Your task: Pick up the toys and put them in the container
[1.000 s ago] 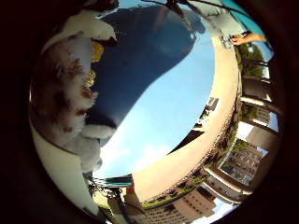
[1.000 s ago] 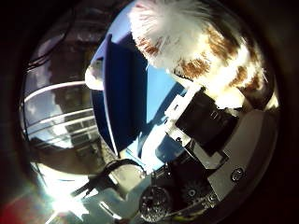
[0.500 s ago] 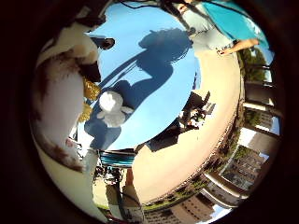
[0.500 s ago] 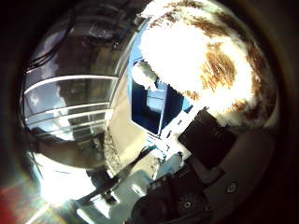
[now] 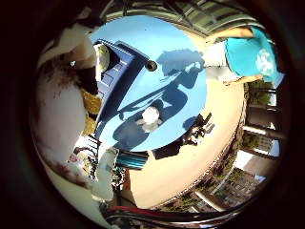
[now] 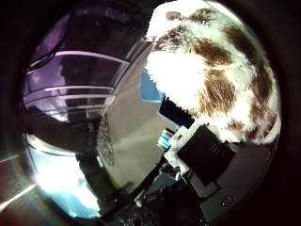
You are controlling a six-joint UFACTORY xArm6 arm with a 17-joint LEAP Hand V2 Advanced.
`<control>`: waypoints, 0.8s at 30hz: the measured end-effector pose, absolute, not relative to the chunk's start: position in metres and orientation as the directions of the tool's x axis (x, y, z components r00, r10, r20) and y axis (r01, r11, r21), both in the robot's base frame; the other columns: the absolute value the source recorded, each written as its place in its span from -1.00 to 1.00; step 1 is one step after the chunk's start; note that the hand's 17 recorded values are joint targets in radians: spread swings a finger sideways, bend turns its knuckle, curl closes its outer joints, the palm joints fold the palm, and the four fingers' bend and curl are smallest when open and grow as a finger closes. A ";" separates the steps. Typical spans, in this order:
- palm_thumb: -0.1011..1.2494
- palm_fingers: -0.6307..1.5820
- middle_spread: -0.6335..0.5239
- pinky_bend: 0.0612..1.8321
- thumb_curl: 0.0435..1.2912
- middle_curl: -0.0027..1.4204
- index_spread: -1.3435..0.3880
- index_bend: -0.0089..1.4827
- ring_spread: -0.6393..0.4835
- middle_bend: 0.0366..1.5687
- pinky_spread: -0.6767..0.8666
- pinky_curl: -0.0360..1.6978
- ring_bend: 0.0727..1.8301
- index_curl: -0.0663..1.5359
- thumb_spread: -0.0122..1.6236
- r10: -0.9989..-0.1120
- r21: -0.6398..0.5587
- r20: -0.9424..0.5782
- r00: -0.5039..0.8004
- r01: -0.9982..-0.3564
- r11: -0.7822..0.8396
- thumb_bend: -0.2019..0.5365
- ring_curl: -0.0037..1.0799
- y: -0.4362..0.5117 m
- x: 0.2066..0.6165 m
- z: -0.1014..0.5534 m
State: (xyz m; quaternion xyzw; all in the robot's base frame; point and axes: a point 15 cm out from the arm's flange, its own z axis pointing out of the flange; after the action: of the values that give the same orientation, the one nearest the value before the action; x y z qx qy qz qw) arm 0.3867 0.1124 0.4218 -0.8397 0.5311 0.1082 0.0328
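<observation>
A white plush toy with brown patches (image 6: 211, 80) fills much of the thumb-side view, pressed close against the palm; the robot hand (image 6: 207, 155) shows as black and white parts right beside it, and the fingers appear closed around the toy, though their tips are hidden. In the little-finger-side view the same fur lies along one edge, high above a round blue worktop (image 5: 190, 109). A dark blue container (image 5: 114, 76) sits on the worktop, and a small white toy (image 5: 150, 117) lies on the blue surface near it, apart from the container
</observation>
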 end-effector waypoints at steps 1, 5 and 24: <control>0.63 0.21 -0.36 0.85 0.15 0.62 -0.75 0.00 -0.11 0.66 -0.01 -0.03 0.72 0.00 0.36 -0.887 0.056 -0.215 0.409 -0.901 -0.430 -0.49 0.64 0.122 0.386 0.414; 0.62 0.18 -0.35 0.86 0.17 0.62 -0.78 -0.02 -0.11 0.70 -0.01 0.00 0.75 0.14 0.37 -0.904 0.061 -0.207 0.373 -0.918 -0.392 -0.49 0.63 0.165 0.381 0.372; 0.46 0.09 -0.32 0.86 0.19 0.60 -0.82 -0.16 -0.10 0.80 -0.03 0.11 0.85 0.64 0.40 -0.937 0.118 -0.172 0.303 -0.938 -0.325 -0.54 0.58 0.215 0.364 0.264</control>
State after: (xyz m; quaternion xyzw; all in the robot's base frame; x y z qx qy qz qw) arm 0.3637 0.2154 0.2637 -0.8071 0.5810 0.1046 0.0023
